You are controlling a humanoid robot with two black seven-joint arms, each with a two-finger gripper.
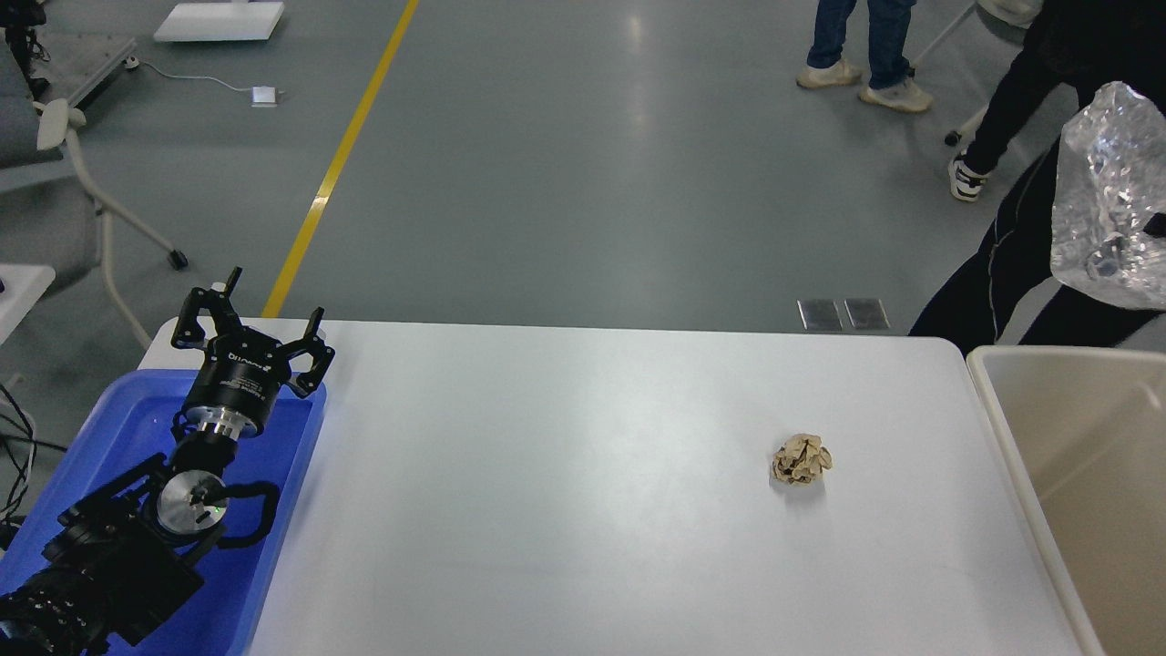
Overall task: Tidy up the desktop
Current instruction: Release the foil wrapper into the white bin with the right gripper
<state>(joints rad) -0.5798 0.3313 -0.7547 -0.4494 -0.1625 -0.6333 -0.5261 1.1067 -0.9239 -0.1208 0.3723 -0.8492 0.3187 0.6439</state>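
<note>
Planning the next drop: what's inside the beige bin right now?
The visible part of the beige bin shows only bare inner walls. Its floor and right side run out of frame, so contents there can't be seen.

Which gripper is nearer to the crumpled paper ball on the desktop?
Right, only just visible. The left gripper hangs over the blue tray, far left of the paper ball. The right gripper just shows at the right edge, holding clear plastic.

The only lettering in view is a short line of white print on the black body of the left claw (271, 314), at the left of the frame just below its spread fingers. It is too small and tilted to read; it may be a maker's name.
</note>
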